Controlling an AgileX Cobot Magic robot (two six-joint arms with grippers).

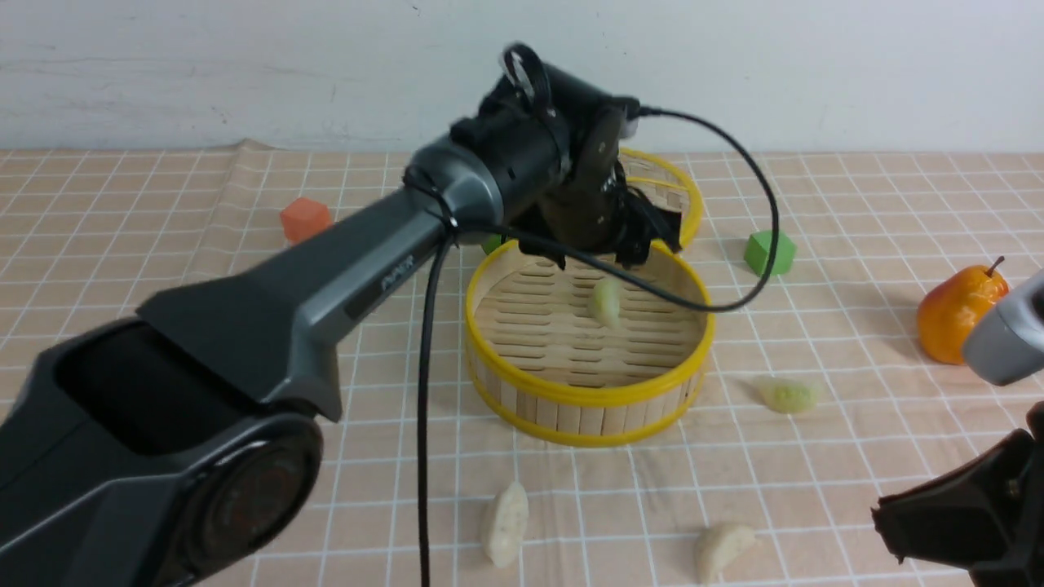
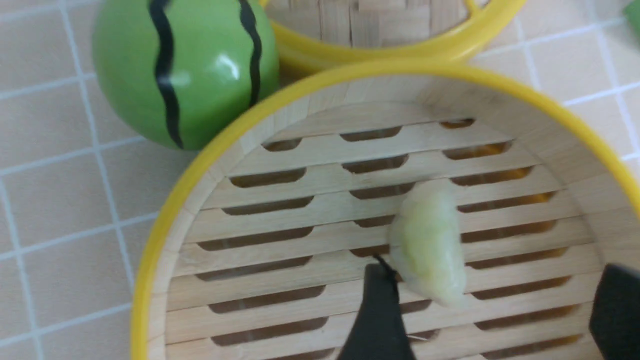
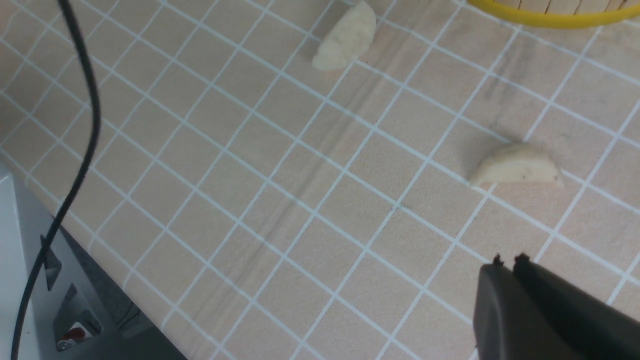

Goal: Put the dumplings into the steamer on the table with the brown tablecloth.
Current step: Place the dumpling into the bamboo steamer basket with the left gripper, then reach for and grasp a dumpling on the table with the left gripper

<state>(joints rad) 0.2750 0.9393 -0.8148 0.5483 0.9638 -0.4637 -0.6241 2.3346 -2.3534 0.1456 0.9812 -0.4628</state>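
Left arm: stretched forward over the steamer (image 1: 587, 398); left gripper (image 2: 497, 272) jaws wide apart.
Green dumpling (image 2: 427, 245): inside the steamer, blurred, beside one finger; contact unclear.
Right gripper (image 3: 507, 261): high over the brown tablecloth (image 3: 280, 210), jaws together, empty.
Left wrist only: striped green ball (image 2: 185, 70) beside the steamer's rim.
On cloth: second green dumpling (image 1: 787, 395), two cream dumplings (image 1: 504, 522) (image 1: 722, 548).

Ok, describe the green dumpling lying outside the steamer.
Find the big round steamer mid-table. On the cloth just off its right side lies the green dumpling. The two other loose dumplings are cream-white and nearer the camera.
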